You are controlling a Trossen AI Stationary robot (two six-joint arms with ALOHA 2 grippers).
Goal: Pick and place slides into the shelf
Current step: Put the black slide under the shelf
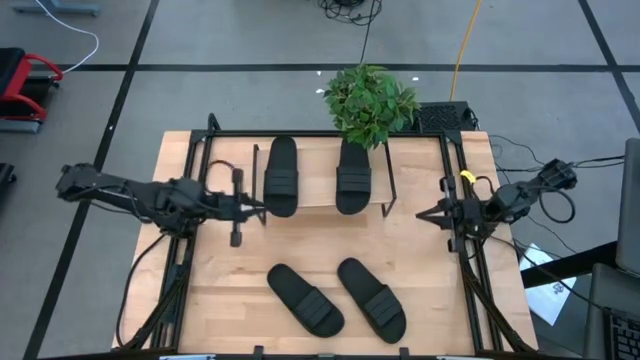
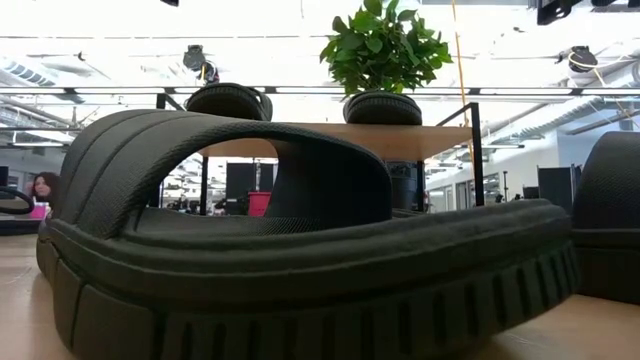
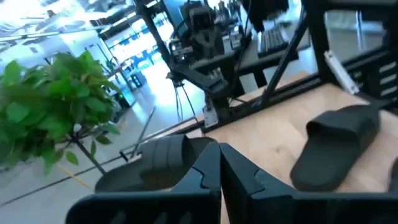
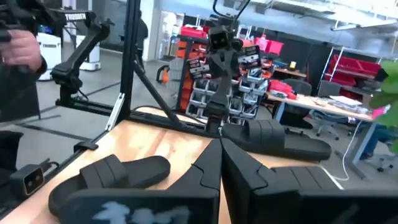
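Two black slides (image 1: 281,177) (image 1: 353,177) lie side by side on the shelf's light plank top (image 1: 315,170) at the far middle of the table. Two more slides (image 1: 305,298) (image 1: 372,296) rest on their soles on the tabletop near the front edge; the low view has one of them (image 2: 300,260) filling its foreground. My left gripper (image 1: 262,208) is shut and level, just left of the near end of the shelf's left slide (image 3: 155,162). My right gripper (image 1: 420,213) is shut and level at the shelf's right end. Neither holds anything.
A green potted plant (image 1: 370,100) stands behind the shelf at the table's far edge. The shelf's thin black wire legs (image 1: 388,190) stand on the tabletop. Bare wood (image 1: 330,235) lies between the shelf and the two near slides. A person (image 4: 18,62) shows in the room beyond.
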